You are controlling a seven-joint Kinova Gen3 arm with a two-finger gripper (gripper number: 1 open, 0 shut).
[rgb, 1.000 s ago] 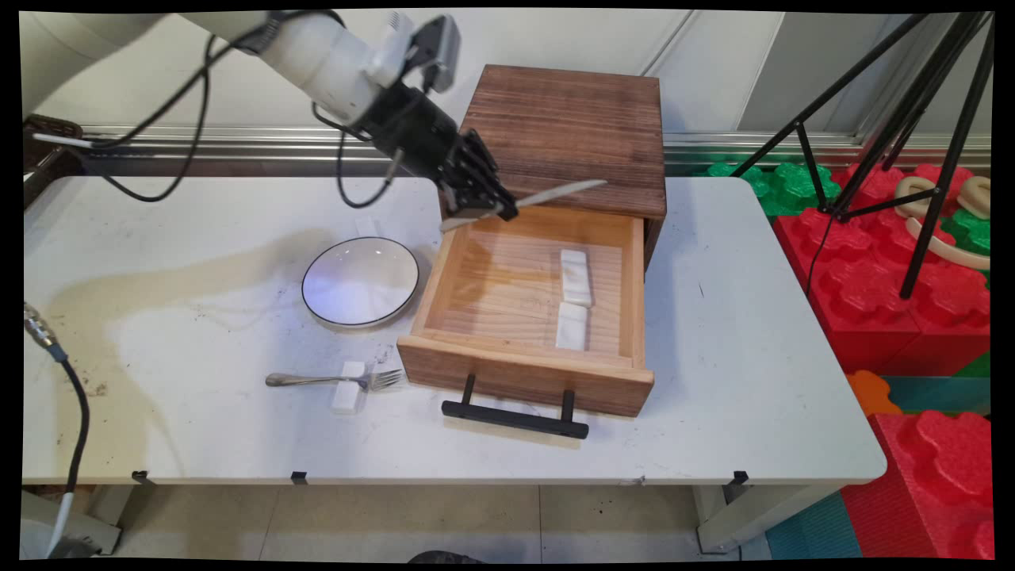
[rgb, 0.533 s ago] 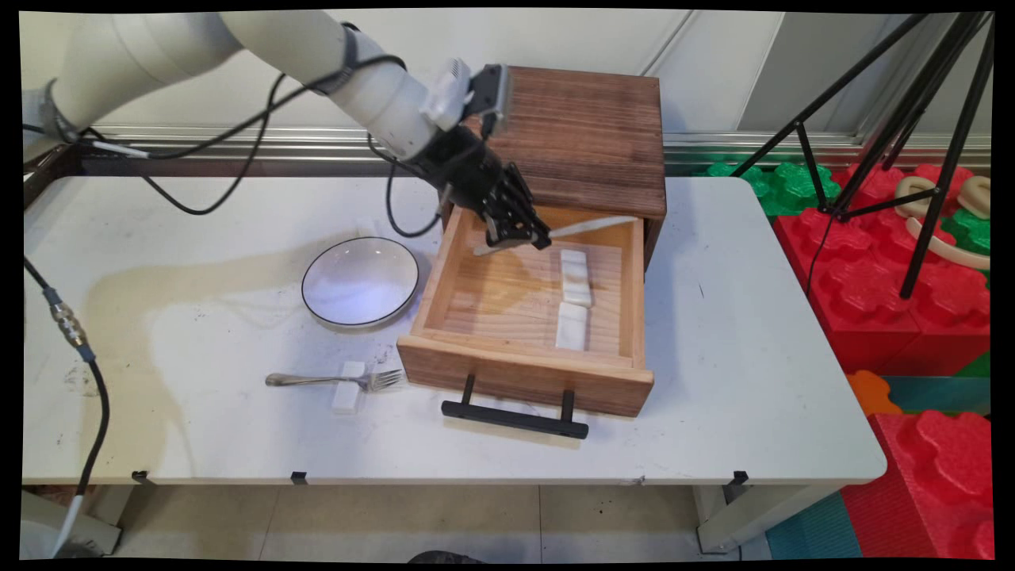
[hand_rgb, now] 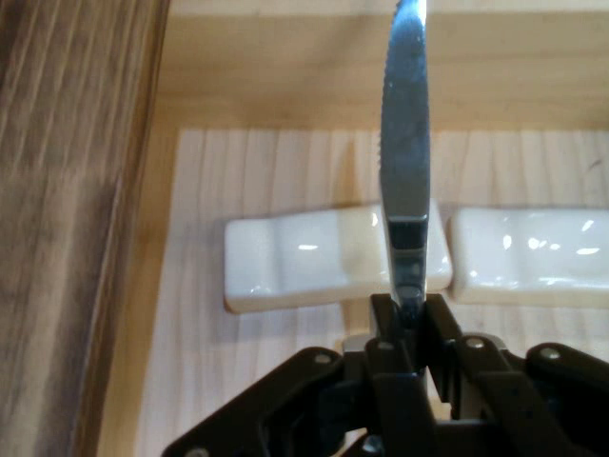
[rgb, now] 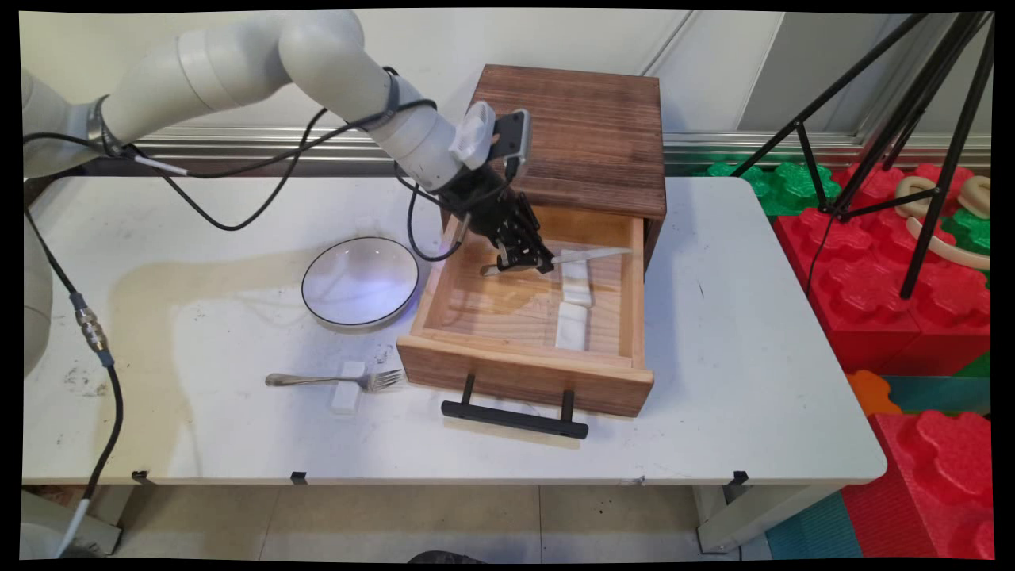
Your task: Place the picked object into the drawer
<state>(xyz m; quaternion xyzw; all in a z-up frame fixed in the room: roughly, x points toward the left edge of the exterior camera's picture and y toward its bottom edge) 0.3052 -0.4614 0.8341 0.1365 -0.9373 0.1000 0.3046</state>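
Gripper clamps the knife above the drawer's far rest; lower level, blade crossing it squarely

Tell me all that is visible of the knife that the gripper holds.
The knife is a silvery metal table knife with a serrated edge on its blade. The gripper is shut on its handle. It lies nearly level inside the open wooden drawer, its blade reaching over the farther of two white rests. Whether it touches that rest is unclear.
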